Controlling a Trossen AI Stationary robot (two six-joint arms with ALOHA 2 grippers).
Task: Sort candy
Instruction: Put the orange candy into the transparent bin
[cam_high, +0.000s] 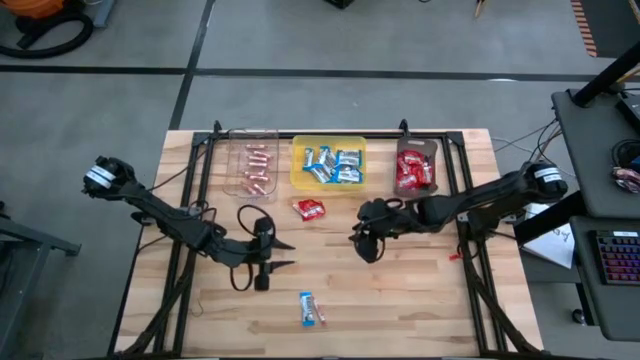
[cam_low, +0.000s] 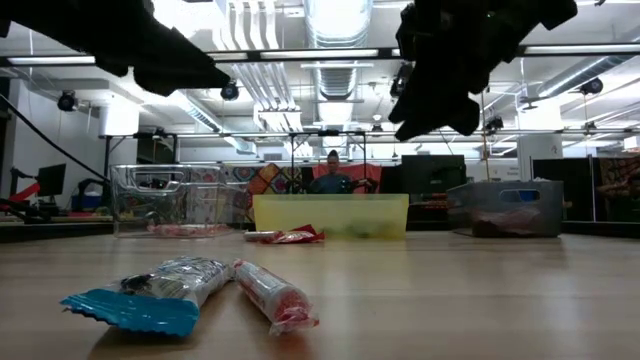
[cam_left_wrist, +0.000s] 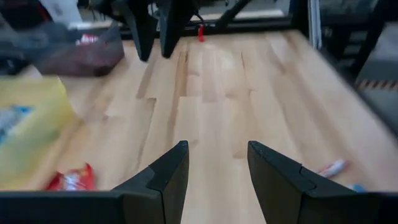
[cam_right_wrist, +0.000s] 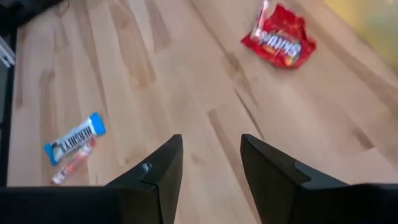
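One red packet (cam_high: 309, 209) lies on the wooden table just in front of the yellow tray (cam_high: 328, 184). A blue-and-white bar (cam_high: 310, 309) and a thin pinkish stick (cam_high: 320, 314) lie side by side near the table's front edge. My left gripper (cam_high: 290, 254) hovers open and empty left of centre, its fingers pointing toward the table's right. My right gripper (cam_high: 358, 243) hovers open and empty right of centre, slanting down, with the red packet (cam_right_wrist: 280, 38) and the bar (cam_right_wrist: 74, 138) ahead of it.
At the back stand a clear tray (cam_high: 253, 168) with pinkish sticks, the yellow tray with blue-and-white bars, and a dark tray (cam_high: 415, 168) with red packets. Black frame rails (cam_high: 470, 250) run along the table's sides. Bare wood lies between the two grippers.
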